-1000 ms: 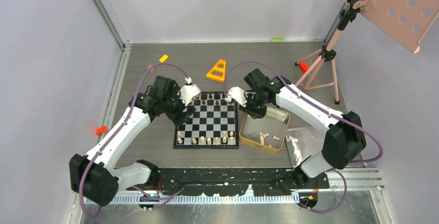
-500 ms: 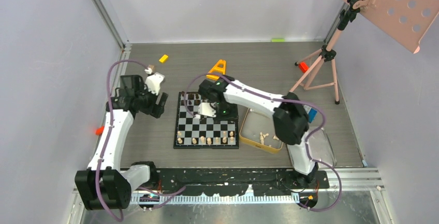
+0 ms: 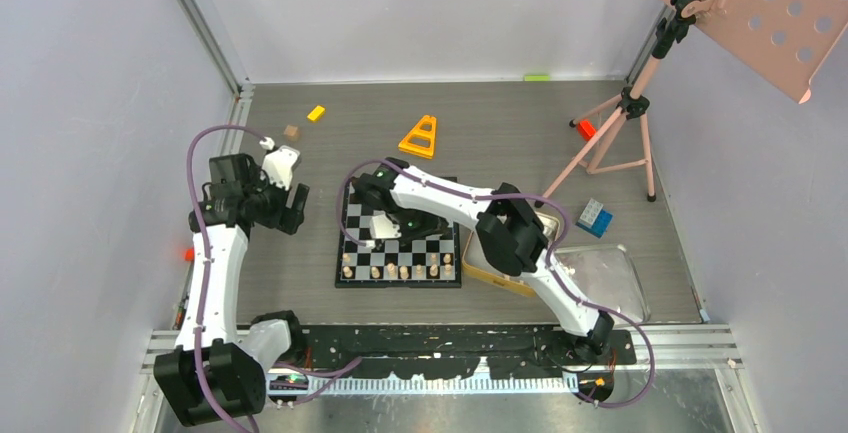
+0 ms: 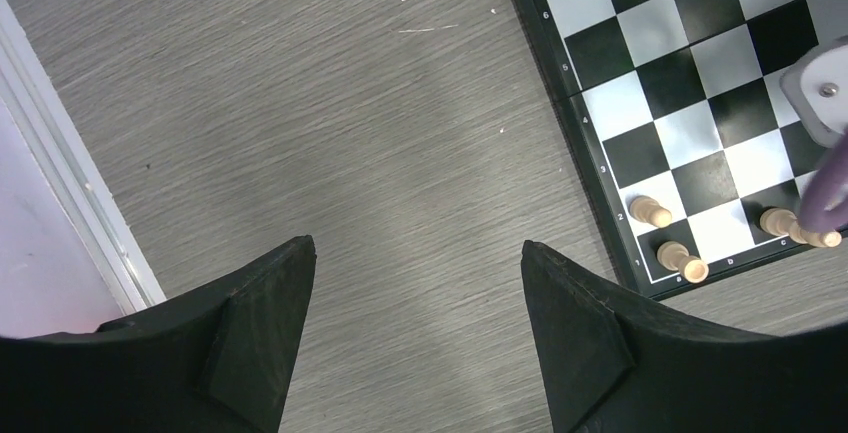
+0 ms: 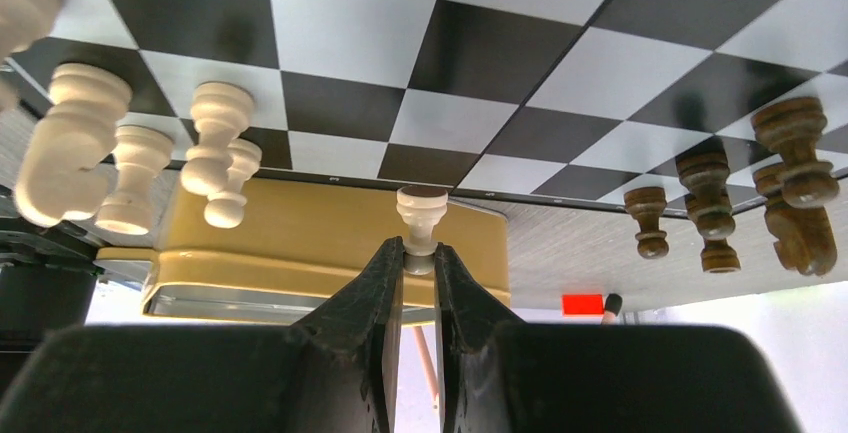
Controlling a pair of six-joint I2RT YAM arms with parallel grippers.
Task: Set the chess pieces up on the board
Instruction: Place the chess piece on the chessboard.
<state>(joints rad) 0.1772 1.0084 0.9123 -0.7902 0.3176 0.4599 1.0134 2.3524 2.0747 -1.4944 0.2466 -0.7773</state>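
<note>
My right gripper (image 5: pixel 418 253) is clamped on a pale pawn (image 5: pixel 421 215), pinched between its fingertips above the right half of the board (image 5: pixel 520 43). I cannot tell whether the pawn touches a square. On that wrist camera, other pale pieces (image 5: pixel 130 168) stand along one edge of the board and dark pieces (image 5: pixel 760 188) along the opposite edge. The gold tin (image 5: pixel 300 243) sits just beside the board. My left gripper (image 4: pixel 415 253) hangs with its jaws spread wide over the table (image 4: pixel 350 103), just off the board's left edge, well apart from the pawn.
</note>
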